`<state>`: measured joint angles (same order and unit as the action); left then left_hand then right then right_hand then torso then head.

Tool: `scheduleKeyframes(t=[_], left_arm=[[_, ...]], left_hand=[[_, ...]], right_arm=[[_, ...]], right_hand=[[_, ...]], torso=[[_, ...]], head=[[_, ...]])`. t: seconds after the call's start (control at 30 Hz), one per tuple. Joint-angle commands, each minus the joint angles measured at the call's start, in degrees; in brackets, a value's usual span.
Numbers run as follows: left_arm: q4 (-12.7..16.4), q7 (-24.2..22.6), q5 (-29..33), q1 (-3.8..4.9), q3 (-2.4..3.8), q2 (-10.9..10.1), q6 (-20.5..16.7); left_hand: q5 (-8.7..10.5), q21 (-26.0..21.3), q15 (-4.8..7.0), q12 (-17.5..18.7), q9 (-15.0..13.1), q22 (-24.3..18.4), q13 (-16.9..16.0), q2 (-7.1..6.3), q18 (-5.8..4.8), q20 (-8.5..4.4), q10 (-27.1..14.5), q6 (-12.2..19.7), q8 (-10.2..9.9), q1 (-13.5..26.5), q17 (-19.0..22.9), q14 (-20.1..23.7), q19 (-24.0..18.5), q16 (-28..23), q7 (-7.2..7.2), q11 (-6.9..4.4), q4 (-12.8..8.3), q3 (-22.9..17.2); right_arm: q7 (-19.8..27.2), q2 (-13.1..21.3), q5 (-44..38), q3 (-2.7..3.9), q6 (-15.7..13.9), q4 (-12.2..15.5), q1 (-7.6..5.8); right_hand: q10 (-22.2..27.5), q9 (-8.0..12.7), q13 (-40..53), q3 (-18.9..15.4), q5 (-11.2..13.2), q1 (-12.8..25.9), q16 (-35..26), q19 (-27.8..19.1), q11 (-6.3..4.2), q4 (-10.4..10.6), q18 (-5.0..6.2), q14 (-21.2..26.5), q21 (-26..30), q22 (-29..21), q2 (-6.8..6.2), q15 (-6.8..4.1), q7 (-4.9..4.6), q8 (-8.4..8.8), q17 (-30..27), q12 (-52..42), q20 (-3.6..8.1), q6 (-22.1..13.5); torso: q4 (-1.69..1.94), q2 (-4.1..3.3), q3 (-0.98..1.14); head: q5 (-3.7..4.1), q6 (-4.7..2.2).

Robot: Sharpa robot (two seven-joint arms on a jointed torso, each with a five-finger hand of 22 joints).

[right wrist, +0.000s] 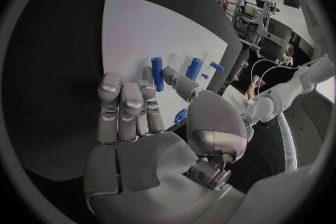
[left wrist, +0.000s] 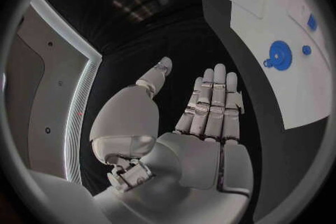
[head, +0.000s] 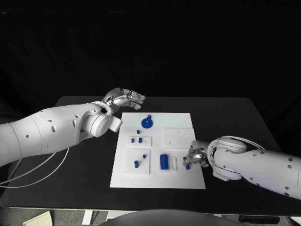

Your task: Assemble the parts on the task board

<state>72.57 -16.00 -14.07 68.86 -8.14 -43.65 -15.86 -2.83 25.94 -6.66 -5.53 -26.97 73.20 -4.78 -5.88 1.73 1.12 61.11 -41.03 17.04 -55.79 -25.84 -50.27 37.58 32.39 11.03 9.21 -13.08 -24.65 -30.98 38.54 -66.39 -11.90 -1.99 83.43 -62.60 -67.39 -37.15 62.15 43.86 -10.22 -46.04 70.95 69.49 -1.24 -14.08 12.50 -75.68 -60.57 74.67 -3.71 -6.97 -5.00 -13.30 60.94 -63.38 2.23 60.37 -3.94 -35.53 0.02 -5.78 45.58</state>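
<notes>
At the task board's (head: 178,127) near edge, your right hand (head: 193,159) pinches a small blue part (head: 188,162) (orientation unclear); left hand (head: 125,99) hovers empty, fingers apart.

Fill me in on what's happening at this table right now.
A two-armed robot is assembling small blue parts on the white task board. Its right hand is down at the board's near right edge, with a small blue part at its fingers; whether it grips it is unclear. The left hand hovers off the board's far left corner, holding nothing. A round blue part and a blue cylinder sit on the board.
</notes>
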Motion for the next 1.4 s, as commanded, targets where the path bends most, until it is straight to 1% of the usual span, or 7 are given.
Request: scheduleKeyframes(t=[0.03,0.13,0.27,0.37,0.7,1.07,1.4], left_arm=[[0.18,-0.42,0.1,0.07,0.04,0.04,0.63],[0.19,-0.42,0.1,0.07,0.04,0.02,0.64],[0.23,-0.38,0.1,0.1,0.04,-0.02,0.67],[0.21,-0.41,0.1,0.1,0.04,0.02,0.65],[0.23,-0.41,0.1,0.12,0.04,0.05,0.73],[0.19,-0.35,0.09,0.15,0.04,0.07,0.77],[0.25,-0.34,0.09,0.21,0.04,-0.02,0.78]], left_hand=[[-0.11,-0.37,-0.2,0.4,0.08,0.07,-0.08,0.13,0.68,0.0,0.26,0.45,0.21,0.43,-0.07,-0.39,0.37,-0.28,1.29,0.32,0.27,-0.07],[-0.11,-0.38,-0.2,0.4,0.08,0.07,-0.08,0.12,0.68,0.0,0.26,0.46,0.21,0.43,-0.08,-0.39,0.37,-0.29,1.29,0.32,0.27,-0.07],[-0.11,-0.39,-0.2,0.4,0.08,0.08,-0.08,0.12,0.68,0.0,0.26,0.46,0.21,0.43,-0.09,-0.39,0.38,-0.3,1.29,0.32,0.27,-0.07],[-0.11,-0.39,-0.2,0.4,0.09,0.09,-0.08,0.11,0.68,0.0,0.26,0.46,0.21,0.43,-0.09,-0.39,0.38,-0.3,1.29,0.32,0.27,-0.07],[-0.11,-0.41,-0.2,0.41,0.09,0.11,-0.08,0.11,0.68,0.0,0.25,0.47,0.22,0.43,-0.12,-0.39,0.38,-0.33,1.29,0.33,0.27,-0.06],[-0.11,-0.44,-0.2,0.43,0.1,0.14,-0.08,0.08,0.68,0.01,0.25,0.48,0.23,0.44,-0.15,-0.38,0.38,-0.36,1.3,0.33,0.27,-0.05],[-0.1,-0.47,-0.21,0.44,0.11,0.16,-0.08,0.08,0.67,0.01,0.24,0.49,0.24,0.44,-0.18,-0.38,0.39,-0.39,1.3,0.34,0.28,-0.04]], right_arm=[[0.39,-0.31,6.45,0.02,-1.53,0.37,0.02],[0.56,-0.58,7.96,0.02,-1.93,0.76,0.02],[0.73,-0.86,8.33,0.02,-3.26,1.06,0.02],[0.73,-1.11,8.24,0.02,-3.25,0.76,0.02],[0.73,-2.97,8.42,0.01,-1.62,-1.25,0.08],[0.82,-4.01,8.97,-0.04,-0.14,-1.56,0.39],[0.78,-4.43,8.97,-0.13,0.1,-2.7,0.63]], right_hand=[[-0.26,0.13,-0.09,-0.64,0.2,0.84,0.16,0.36,-0.15,0.06,2.5,-0.02,-0.2,-0.03,-0.32,-0.29,0.02,0.15,0.05,0.02,-0.01,0.48],[-0.22,0.17,-0.1,-0.98,0.15,0.99,0.14,0.35,-0.15,0.08,2.5,-0.01,-0.17,-0.06,-0.38,-0.3,0.02,0.18,0.05,0.04,0.02,0.44],[-0.2,0.19,-0.1,-1.12,0.12,1.05,0.13,0.33,-0.15,0.11,2.5,-0.01,-0.16,-0.07,-0.39,-0.3,0.02,0.19,0.04,0.05,0.04,0.43],[-0.2,0.19,-0.1,-1.16,0.11,1.07,0.12,0.33,-0.15,0.12,2.5,-0.01,-0.15,-0.08,-0.4,-0.3,0.02,0.2,0.04,0.05,0.04,0.43],[-0.14,0.24,-0.1,-1.51,0.11,1.32,0.07,0.3,-0.14,0.33,2.5,0.01,-0.09,-0.13,-0.44,-0.3,0.0,0.24,0.02,0.08,0.08,0.39],[-0.09,0.28,-0.1,-1.66,0.07,1.39,0.05,0.26,-0.13,0.39,2.5,0.02,-0.05,-0.15,-0.42,-0.3,-0.01,0.28,0.01,0.1,0.1,0.33],[-0.02,0.32,-0.09,-1.91,0.16,1.49,0.01,0.21,-0.11,0.44,2.5,0.04,-0.01,-0.17,-0.48,-0.29,-0.03,0.32,0.0,0.12,0.12,0.26]], torso=[[0.06,-0.02,-0.03],[0.06,-0.02,-0.02],[0.03,-0.03,-0.04],[0.02,-0.02,0.0],[0.05,-0.05,0.03],[0.05,-0.02,0.02],[0.05,-0.03,-0.01]], head=[[0.03,-0.06],[0.05,-0.04],[0.03,0.0],[0.03,-0.04],[0.0,-0.06],[-0.11,0.11],[-0.2,0.24]])
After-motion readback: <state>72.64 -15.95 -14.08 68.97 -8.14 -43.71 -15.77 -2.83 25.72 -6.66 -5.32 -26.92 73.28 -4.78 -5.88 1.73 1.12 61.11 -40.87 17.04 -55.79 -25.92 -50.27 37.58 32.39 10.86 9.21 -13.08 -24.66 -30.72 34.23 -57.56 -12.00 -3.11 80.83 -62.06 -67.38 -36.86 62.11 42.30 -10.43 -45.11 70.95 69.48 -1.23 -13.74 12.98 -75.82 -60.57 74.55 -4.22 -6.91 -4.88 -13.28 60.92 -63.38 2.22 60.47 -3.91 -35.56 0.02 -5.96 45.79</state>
